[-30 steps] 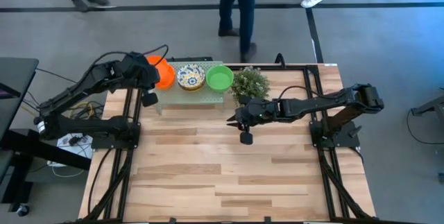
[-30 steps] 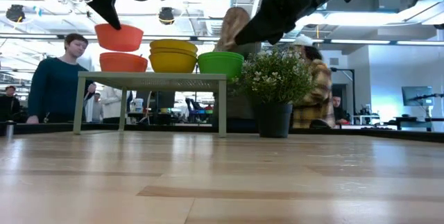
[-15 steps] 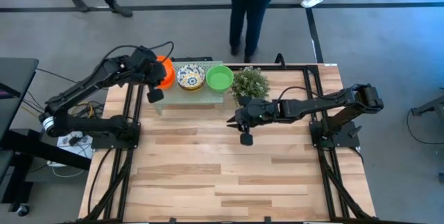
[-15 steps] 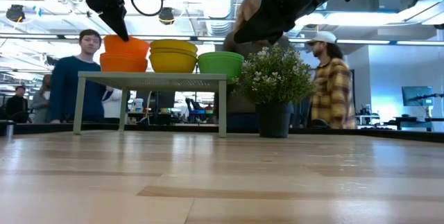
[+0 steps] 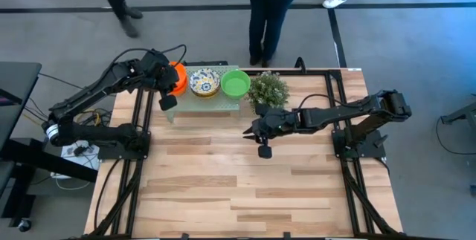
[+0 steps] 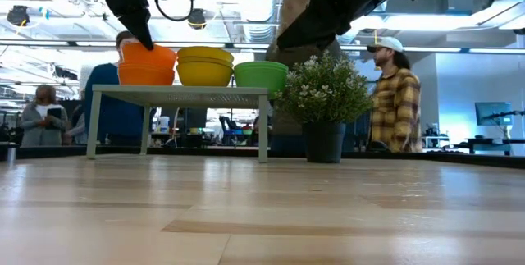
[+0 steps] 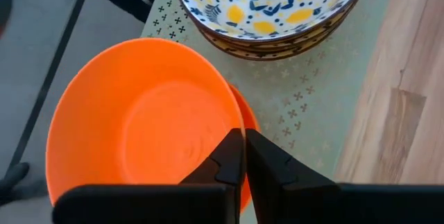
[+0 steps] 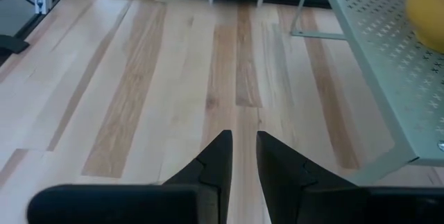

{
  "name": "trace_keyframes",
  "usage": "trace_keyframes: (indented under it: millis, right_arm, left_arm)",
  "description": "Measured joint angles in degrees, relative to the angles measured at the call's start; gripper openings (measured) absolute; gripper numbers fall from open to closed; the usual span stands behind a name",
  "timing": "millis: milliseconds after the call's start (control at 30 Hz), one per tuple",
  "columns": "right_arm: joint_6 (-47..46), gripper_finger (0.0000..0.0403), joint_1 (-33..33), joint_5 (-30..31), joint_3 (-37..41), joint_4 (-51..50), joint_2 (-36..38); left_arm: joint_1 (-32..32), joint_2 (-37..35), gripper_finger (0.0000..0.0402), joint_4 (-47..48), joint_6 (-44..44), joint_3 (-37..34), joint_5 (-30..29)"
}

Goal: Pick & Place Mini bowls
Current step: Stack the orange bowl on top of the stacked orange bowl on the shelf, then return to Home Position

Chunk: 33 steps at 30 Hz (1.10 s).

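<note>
Lowered since a second ago, the plain red-orange round bowl (image 7: pixel 139 127) now sits nested into the orange stack (image 6: pixel 147 64) rather than hanging above it, mouth facing up, with no long axis to speak of.

Nearest across the pale wooden plank surface (image 5: pixel 245 180), the right end effector (image 5: pixel 252 129) hovers above bare boards in front of the small bushy potted plant (image 5: pixel 268 88), its fingers (image 8: pixel 215 158) nearly together with a slim gap and holding nothing.

Farther back stands the pale green perforated metal stand (image 6: pixel 180 92), carrying three stacks in a row: orange at one end, cream bowls with blue-yellow floral pattern (image 5: pixel 204 82) in the middle, bright green bowls (image 5: pixel 235 84) next to the plant. How many bowls each stack holds cannot be counted.

At the orange end, the left end effector (image 7: pixel 243 156) is pinched tight on the top orange bowl's rim.

Beyond the surface, people stand in the room.
</note>
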<state>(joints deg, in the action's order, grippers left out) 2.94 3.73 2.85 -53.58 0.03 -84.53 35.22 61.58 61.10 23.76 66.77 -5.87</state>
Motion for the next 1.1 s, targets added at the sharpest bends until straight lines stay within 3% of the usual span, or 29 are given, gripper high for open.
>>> trace_keyframes:
  millis: [367, 733, 933, 1100]
  right_arm:
    - [0.0, 0.0061, 0.43, 0.0, 0.0, -0.02, 0.0]
    - [0.0, 0.0061, 0.39, 0.0, 0.0, -0.02, 0.0]
    - [0.03, 0.0061, 0.39, 0.04, 0.0, 0.05, 0.0]
    - [0.19, 0.0061, -0.23, 0.04, 0.0, 0.61, 0.0]
  left_arm:
    - [0.79, 0.97, 0.0056, 0.09, -0.26, -0.03, -0.02]
    - [0.32, 0.41, 0.0127, -0.6, -0.24, -0.05, -0.11]
    - [-3.75, -3.88, 0.014, -0.88, -1.28, 1.5, -0.09]
    - [-8.93, -11.21, 0.0128, -2.38, -10.44, 2.29, 0.0]
